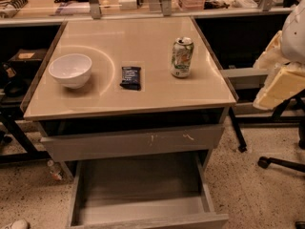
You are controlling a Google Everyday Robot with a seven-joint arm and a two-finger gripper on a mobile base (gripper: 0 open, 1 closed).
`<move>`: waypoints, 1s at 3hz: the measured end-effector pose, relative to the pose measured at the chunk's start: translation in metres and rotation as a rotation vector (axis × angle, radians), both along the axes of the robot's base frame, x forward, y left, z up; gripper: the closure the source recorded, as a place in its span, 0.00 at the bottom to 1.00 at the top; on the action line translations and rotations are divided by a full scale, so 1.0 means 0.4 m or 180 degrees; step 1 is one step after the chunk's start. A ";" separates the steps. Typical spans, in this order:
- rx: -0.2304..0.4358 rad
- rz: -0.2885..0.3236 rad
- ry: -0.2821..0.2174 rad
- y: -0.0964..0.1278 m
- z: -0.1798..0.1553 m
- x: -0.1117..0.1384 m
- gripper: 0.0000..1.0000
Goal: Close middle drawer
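The middle drawer [143,194] is pulled far out at the bottom of the view. It is wide and shallow, with a smooth grey box interior that holds nothing and a plain flat front [152,222] at the lower edge. Above it is the grey drawer front with whitish scratch marks [133,141], standing slightly out from the cabinet. My arm shows as pale cream parts at the right edge, with the gripper [281,86] held off to the right of the cabinet, above the floor and well away from the drawer.
On the tan cabinet top [143,92] stand a white bowl [70,70], a dark packet [130,77] and a green-white can [181,57]. A black chair base [281,162] sits on the speckled floor at right. A cluttered counter [143,4] runs behind.
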State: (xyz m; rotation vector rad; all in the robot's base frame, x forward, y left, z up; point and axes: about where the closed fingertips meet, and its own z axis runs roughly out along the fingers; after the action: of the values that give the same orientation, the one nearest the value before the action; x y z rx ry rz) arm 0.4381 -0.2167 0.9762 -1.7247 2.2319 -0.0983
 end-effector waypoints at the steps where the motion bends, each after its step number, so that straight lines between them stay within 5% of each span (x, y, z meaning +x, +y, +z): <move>1: 0.0000 0.0000 0.0000 0.000 0.000 0.000 0.65; 2: 0.0000 0.0000 0.0000 0.000 0.000 0.000 0.87; 3: 0.0000 0.0000 0.0000 0.000 0.000 0.000 1.00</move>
State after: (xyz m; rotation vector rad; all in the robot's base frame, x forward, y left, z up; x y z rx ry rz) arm 0.4381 -0.2166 0.9762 -1.7247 2.2319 -0.0984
